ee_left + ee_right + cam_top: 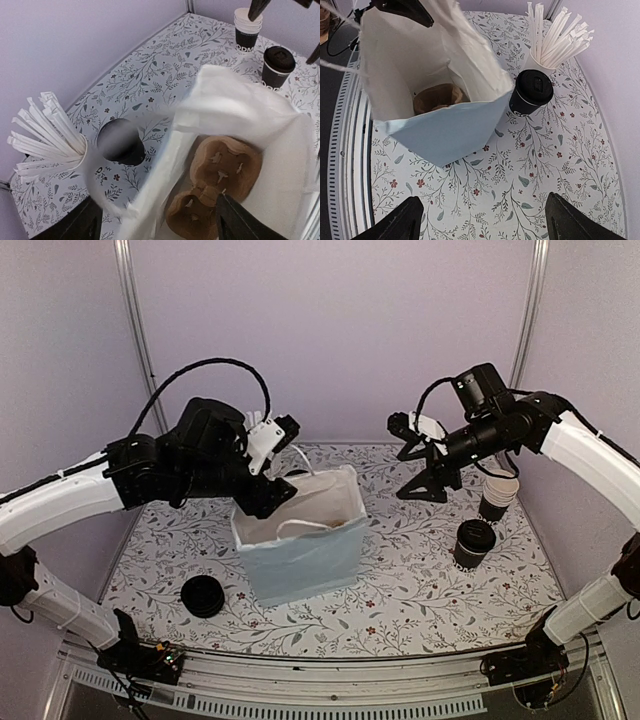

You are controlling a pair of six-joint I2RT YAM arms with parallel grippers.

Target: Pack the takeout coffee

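**A:** Where is the coffee you have to pack?

**B:** The lidded coffee cup (474, 543) stands upright on the table (420, 590), to the right of the paper bag (300, 550). It is just on the near side of the stack of open cups (498, 495). It is outside the bag and nothing touches it.

**A:** Is that the only one?

**B:** No. Your right wrist view shows a second lidded cup (531, 92) at the bag's far left side, just beside the cup of wrapped straws (555, 40).

**A:** How do your tools stand?

**B:** Your left tool (157, 200) is spread at the bag's far left corner. One finger is outside the bag and one inside, with the paper wall between them. I cannot tell whether either finger touches the paper. Your right tool (482, 200) is spread wide and holds nothing. It hangs above the table to the right of the bag, farther back than the lidded coffee cup.

**A:** And the bag itself?

**B:** It stands upright with its mouth open, and a brown cardboard cup carrier (220, 170) lies on its bottom. A low pile of black lids (203, 596) sits to the near left of it.
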